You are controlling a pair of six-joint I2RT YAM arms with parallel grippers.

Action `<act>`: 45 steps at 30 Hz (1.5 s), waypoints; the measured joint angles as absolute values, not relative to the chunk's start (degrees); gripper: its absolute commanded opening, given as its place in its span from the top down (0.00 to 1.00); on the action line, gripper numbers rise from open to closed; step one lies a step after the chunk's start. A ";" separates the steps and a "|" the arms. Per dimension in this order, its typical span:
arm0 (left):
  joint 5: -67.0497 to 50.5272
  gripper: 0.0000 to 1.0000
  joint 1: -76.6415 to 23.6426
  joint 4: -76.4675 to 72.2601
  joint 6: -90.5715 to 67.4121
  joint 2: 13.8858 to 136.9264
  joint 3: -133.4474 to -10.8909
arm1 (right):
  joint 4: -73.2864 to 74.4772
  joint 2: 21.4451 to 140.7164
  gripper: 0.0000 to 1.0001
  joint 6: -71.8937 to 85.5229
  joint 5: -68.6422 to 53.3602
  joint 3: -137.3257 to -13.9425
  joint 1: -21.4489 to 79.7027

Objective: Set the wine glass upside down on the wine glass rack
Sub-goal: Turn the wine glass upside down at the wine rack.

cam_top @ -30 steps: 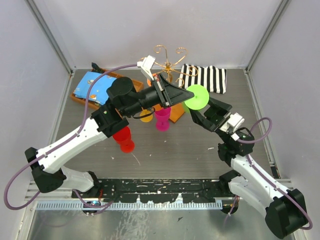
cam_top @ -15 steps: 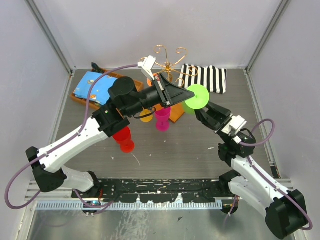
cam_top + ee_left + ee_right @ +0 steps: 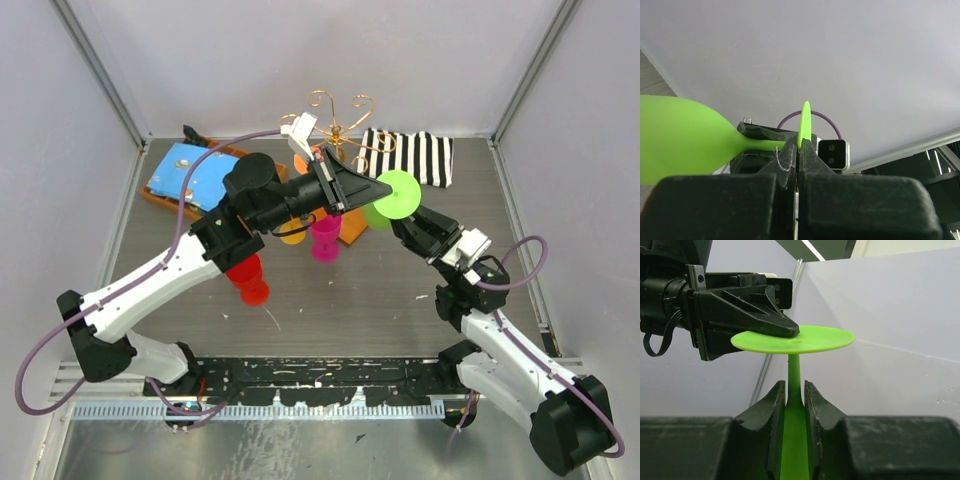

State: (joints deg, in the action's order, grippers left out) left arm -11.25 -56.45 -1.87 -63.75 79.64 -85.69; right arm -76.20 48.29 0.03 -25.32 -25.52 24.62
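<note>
Now pinches the edge of the foot of the wine glass in the left gripper, fingertips shut tight on the thin green disc at the centre of the left wrist view, bowl bulging off toward the left edge. Brackets the stem from below with the right gripper, fingers close on either side just under the disc in the middle of the right wrist view; cannot tell whether truly pressing or merely hugging. Against the view of a second ago, shows hardly any travel of the glass: hangs above the table right of centre in the top view, below and right of the wine glass rack at top centre, not touching its gold scrolls. Shows instead a small re-angling of the right gripper beneath the disc, more of the bowl peeping out at the disc's lower left, and the left elbow nudged toward the upper right. Reads as a mid-air hand-over, with both grippers at one glass and no hanging done so far. Probably calls next for release by one side before any tilt, to avoid twisting stem against foot. Farther out, beneath the left arm: a magenta glass, an orange glass and a red glass; striped cloth at upper right.
</note>
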 measured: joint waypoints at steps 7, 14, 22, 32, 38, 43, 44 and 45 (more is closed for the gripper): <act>-11.27 1.00 -56.36 -1.87 -63.70 79.77 -85.69 | -76.49 48.27 0.99 -0.34 -25.12 -25.52 24.62; -11.05 0.62 -56.38 -2.15 -63.26 79.64 -85.36 | -76.18 48.27 0.99 -0.47 -25.23 -25.52 24.64; -10.94 0.51 -56.53 -2.15 -61.41 78.85 -85.32 | -74.48 48.23 0.99 -0.30 -25.23 -25.52 24.64; -2.87 0.44 -56.53 12.03 -47.75 75.16 -90.13 | -57.49 41.50 1.00 0.16 -18.00 -26.72 24.64; 4.12 0.43 -55.53 23.11 -37.15 74.52 -97.41 | -46.68 40.60 0.99 0.19 -10.09 -28.86 24.64; 6.07 0.43 -50.70 32.03 -30.50 78.32 -107.44 | -40.88 44.82 1.00 0.62 -5.15 -32.47 24.64; 5.82 0.43 -49.28 33.19 -29.61 79.37 -108.90 | -40.51 45.87 0.99 0.62 -4.71 -32.82 24.64; 5.43 0.43 -48.05 34.26 -28.82 80.34 -110.02 | -40.25 46.87 0.99 0.62 -4.27 -32.97 24.64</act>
